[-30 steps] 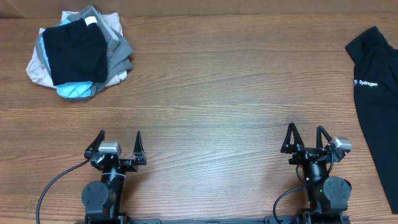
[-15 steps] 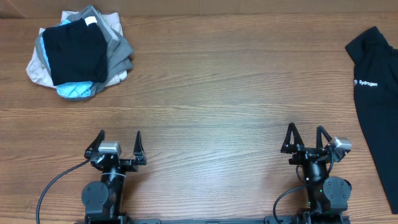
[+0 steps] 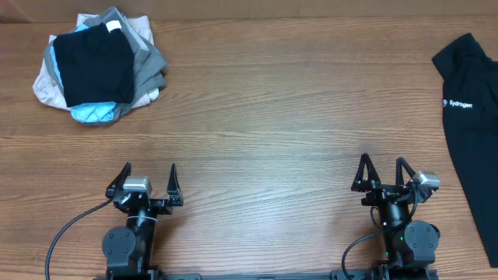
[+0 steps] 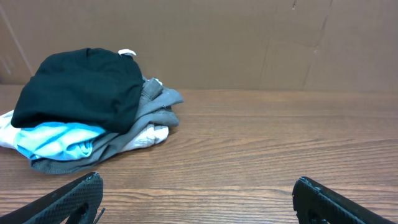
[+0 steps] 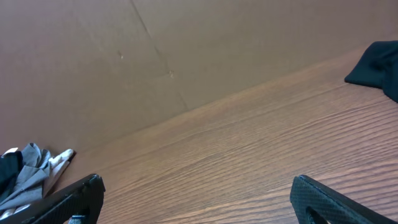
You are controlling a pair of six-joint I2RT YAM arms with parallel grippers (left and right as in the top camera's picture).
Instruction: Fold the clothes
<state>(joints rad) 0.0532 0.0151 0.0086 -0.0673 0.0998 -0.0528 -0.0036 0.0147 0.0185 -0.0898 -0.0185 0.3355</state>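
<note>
The plain black garment (image 3: 93, 64) lies folded into a small square with a white neck tag, on top of the pile at the far left; it also shows in the left wrist view (image 4: 81, 90). My left gripper (image 3: 149, 175) is open and empty near the front edge, far from it; its fingers show in the left wrist view (image 4: 199, 199). My right gripper (image 3: 381, 167) is open and empty near the front edge at the right; its fingers show in the right wrist view (image 5: 196, 199).
A light-blue, grey and beige bundle (image 3: 144, 74) lies under the folded black garment. A black garment with white "Sydrogen" lettering (image 3: 471, 117) lies spread at the right edge, its corner in the right wrist view (image 5: 376, 62). A brown wall stands behind the wooden table (image 3: 272, 117).
</note>
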